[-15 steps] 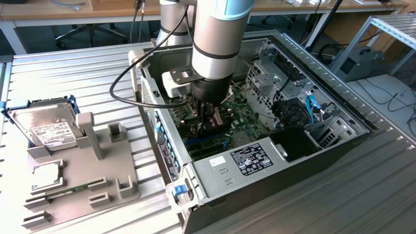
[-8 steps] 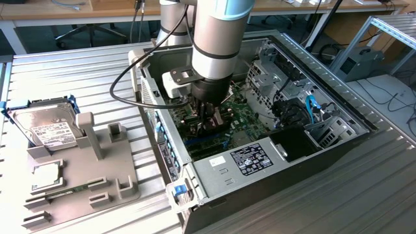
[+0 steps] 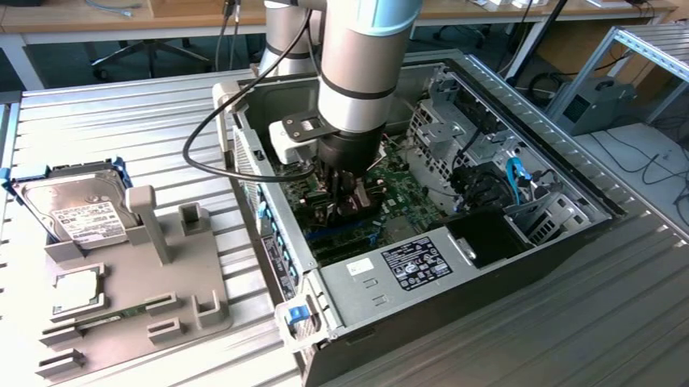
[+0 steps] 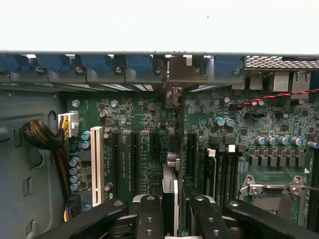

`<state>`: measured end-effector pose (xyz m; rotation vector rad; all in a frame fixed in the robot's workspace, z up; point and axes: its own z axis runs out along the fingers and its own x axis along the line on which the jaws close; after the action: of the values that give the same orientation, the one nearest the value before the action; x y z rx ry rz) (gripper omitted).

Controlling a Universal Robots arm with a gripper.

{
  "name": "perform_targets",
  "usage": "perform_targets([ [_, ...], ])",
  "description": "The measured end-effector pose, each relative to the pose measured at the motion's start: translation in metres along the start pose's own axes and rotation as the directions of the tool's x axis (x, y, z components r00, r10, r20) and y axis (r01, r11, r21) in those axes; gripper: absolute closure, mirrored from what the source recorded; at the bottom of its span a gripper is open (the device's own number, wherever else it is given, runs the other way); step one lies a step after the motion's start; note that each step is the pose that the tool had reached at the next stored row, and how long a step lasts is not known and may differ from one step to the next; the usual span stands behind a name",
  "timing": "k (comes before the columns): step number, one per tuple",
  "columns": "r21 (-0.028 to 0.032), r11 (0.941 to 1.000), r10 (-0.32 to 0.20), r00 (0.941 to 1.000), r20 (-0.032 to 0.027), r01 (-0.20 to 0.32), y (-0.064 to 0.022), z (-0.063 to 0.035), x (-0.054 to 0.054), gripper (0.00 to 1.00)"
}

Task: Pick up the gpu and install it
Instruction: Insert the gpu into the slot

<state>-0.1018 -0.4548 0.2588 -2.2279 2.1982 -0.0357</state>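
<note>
Gripping the gpu [image 4: 169, 199] edge-on, hand [image 4: 172, 216] low inside the open computer case [image 3: 560, 242], above motherboard [image 4: 144, 124] slots.

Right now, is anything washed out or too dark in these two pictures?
Wrist view: everything above the case rim is blown out to plain white, while the motherboard is evenly lit and readable. Exterior view: the gripper sits in shade inside the computer case; the slatted table looks bright.
</note>
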Motion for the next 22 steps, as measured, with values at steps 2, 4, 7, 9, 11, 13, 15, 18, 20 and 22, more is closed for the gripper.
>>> perform_targets([
  [2,0.0,1.0,0.0,1.0,-0.0002,0.0,0.0,0.0007,0.0,0.74],
  [4,-0.0001,1.0,0.001,1.0,-0.0003,-0.001,0.0,0.0012,0.0,0.74],
  [7,0.0,1.0,0.001,1.0,0.0,-0.001,0.0,0.0015,0.0,0.74],
  [9,0.0,1.0,0.001,1.0,0.0,-0.001,0.0,0.0015,0.0,0.74],
  [11,0.0,1.0,0.001,1.0,-0.0001,-0.001,0.0,0.0015,0.0,0.74],
  [13,0.0002,1.0,0.001,1.0,0.0003,-0.001,0.0,0.0022,0.0,0.74],
  [15,0.0,1.0,0.001,1.0,-0.0001,-0.001,0.0001,0.0029,0.0,0.74],
  [18,-0.0001,1.0,0.001,1.0,-0.0003,-0.001,0.0001,0.003,0.0,0.74],
  [20,0.0,1.0,0.001,1.0,0.0,-0.001,0.0001,0.0032,0.0,0.74],
  [22,0.0002,1.0,0.001,1.0,0.0002,-0.001,0.0001,0.0033,-0.0001,0.73],
])
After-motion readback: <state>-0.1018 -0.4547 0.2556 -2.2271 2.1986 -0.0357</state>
